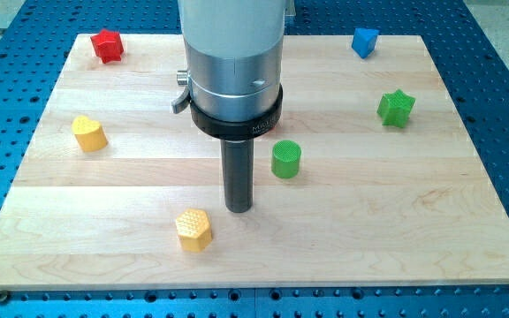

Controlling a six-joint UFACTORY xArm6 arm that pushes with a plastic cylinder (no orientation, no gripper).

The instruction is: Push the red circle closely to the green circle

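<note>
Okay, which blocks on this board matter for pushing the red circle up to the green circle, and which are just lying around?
For the job:
- green circle block
- my tip, just to the view's left of the green circle
- red circle: none shows; it may be hidden behind the arm

Just lying about:
- red star block
- blue triangle block
- green star block
- yellow heart block
- yellow hexagon block

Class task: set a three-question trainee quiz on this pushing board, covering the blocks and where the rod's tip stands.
1. True or false: my tip touches the green circle.
2. The yellow hexagon lies toward the view's: A) top B) bottom C) right edge.
3. How many red blocks show, and of what shape?

Key:
1. False. The tip stands apart, on the circle's left in the view and slightly lower.
2. B.
3. One, a red star at the top left. No red circle shows.
</note>
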